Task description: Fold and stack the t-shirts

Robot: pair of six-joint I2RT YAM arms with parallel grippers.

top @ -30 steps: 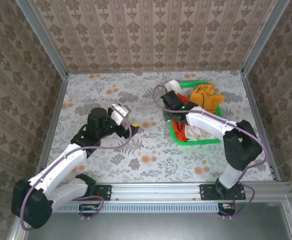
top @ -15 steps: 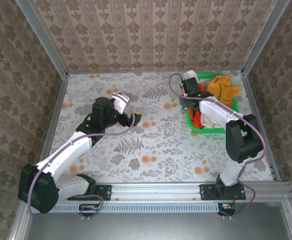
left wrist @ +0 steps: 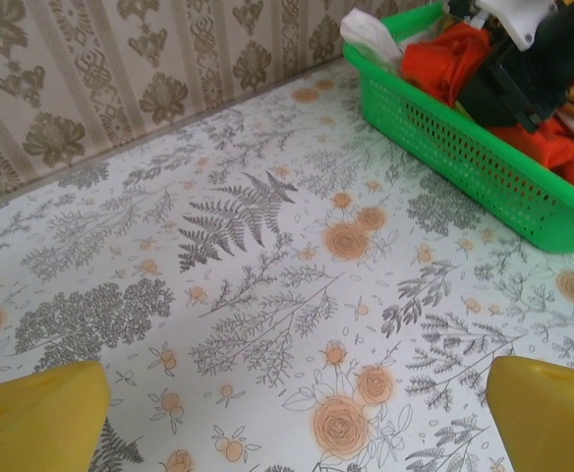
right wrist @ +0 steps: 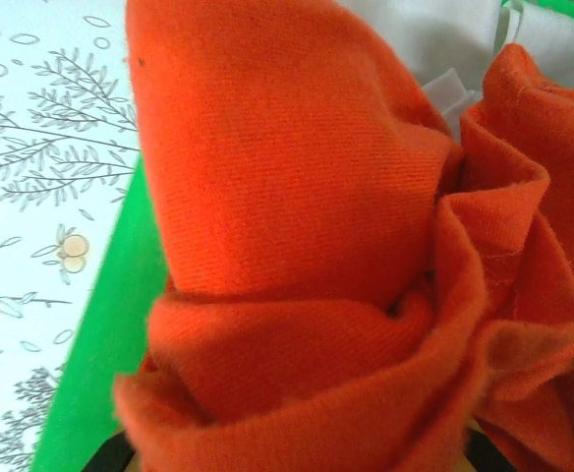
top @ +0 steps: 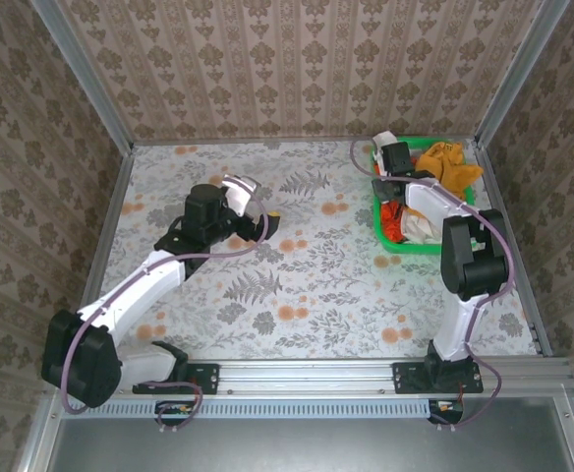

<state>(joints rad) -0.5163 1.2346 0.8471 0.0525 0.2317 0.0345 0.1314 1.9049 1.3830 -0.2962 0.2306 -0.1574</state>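
Nearest, the left gripper (top: 265, 226) hangs over the floral table (top: 297, 285), its yellow fingers (left wrist: 41, 418) spread wide, well apart from the t-shirts. Farther right, inside the green basket (top: 405, 249), the right gripper (top: 390, 182) is clamped on the bunched red-orange t-shirt (right wrist: 297, 197). The mustard-orange t-shirt (top: 454, 165) lies just beside it.

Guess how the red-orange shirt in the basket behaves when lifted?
Probably floppy: the red-orange shirt lies in soft bunched folds, so it should sag and drape. Likely light and not fragile. It may drag the white cloth pressed against it in the green basket.
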